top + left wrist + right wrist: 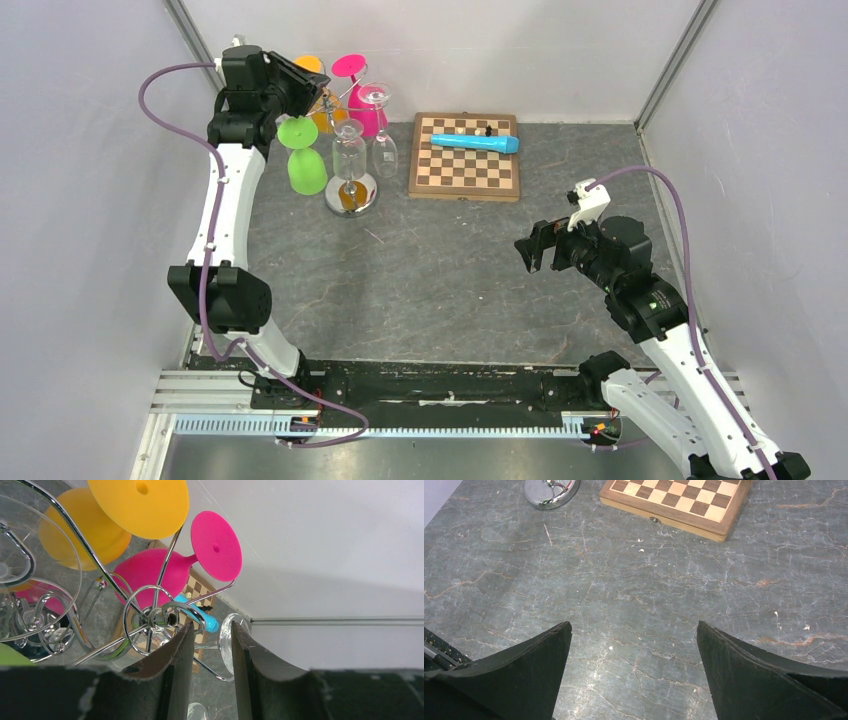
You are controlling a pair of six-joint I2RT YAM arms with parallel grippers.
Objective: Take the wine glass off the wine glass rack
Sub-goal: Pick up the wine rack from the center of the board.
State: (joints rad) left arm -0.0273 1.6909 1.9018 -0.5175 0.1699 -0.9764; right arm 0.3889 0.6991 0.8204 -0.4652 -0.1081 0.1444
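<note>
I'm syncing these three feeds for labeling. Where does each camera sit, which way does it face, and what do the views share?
Top external: above and behind, looking down on the table; both arms show.
Left wrist: high at the wine glass rack, facing its wire top; fingers of the left gripper show.
Right wrist: above the table, facing down and forward; fingers of the right gripper show, wide apart.
Shared: the chessboard appears in all three.

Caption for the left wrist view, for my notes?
Left fingers point toward the foot of a clear wine glass beside the chrome rack, a pink glass and an orange glass hanging beyond.
</note>
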